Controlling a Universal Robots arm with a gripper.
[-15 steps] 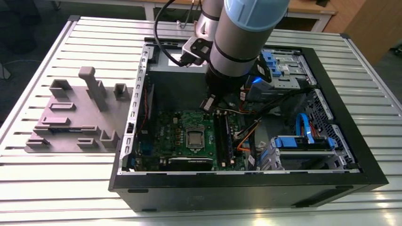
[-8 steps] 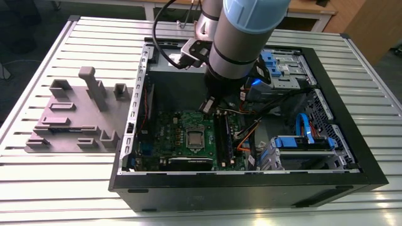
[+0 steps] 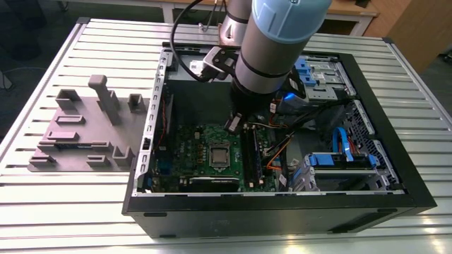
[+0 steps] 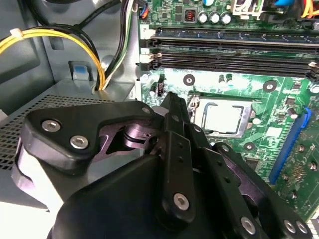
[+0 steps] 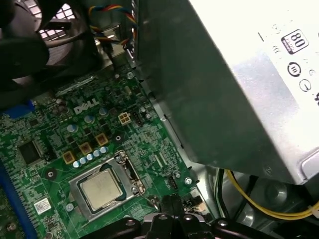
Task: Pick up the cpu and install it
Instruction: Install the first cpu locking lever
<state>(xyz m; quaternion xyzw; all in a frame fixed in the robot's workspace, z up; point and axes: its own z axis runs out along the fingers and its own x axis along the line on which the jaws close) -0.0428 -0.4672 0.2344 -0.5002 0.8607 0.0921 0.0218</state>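
Cpu is a small flat square chip w/ matte silver-grey metal top, seated flat in the square metal socket frame on the green motherboard; top faces up out of the case. It's square, so no clear long axis; its edges run parallel to the socket frame's sides. Also seen in both wrist views.

Motherboard is a textured green board studded w/ small caps and chips, w/ long black RAM slots beside the socket. It lies on the floor of the open black pc case, which rests on a ribbed metal table. Case also holds blue-tabbed drive cages, yellow and black cables and a grey sheet-metal psu box.

Gripper is black, bolted link fingers; its tips sit together w/ nothing between them, above the board near the socket's edge, apart from the cpu. Grey plastic fixture blocks stand on the table outside the case, near its wall
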